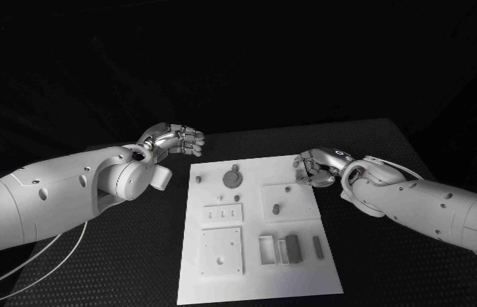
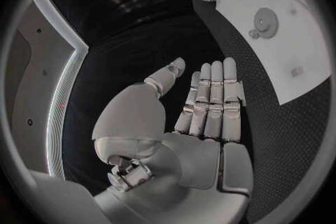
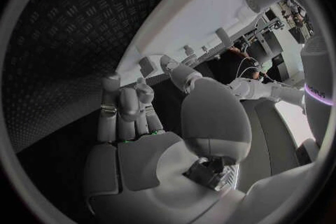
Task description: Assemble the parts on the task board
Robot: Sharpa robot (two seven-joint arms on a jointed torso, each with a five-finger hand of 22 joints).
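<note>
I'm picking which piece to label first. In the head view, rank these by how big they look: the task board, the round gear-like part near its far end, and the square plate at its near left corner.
Largest to smallest, as seen in the head view:
1. task board
2. square plate
3. round gear-like part
The round part lies farther from the camera, so its true size against the plate is less sure.

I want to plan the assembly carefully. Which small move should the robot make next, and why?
Probably the right hand should lower onto the white rectangular task board, toward the small grey part just below it. It hovers at the board's far right edge with fingers curled and seems to hold nothing; the left hand is off the board, open.
</note>
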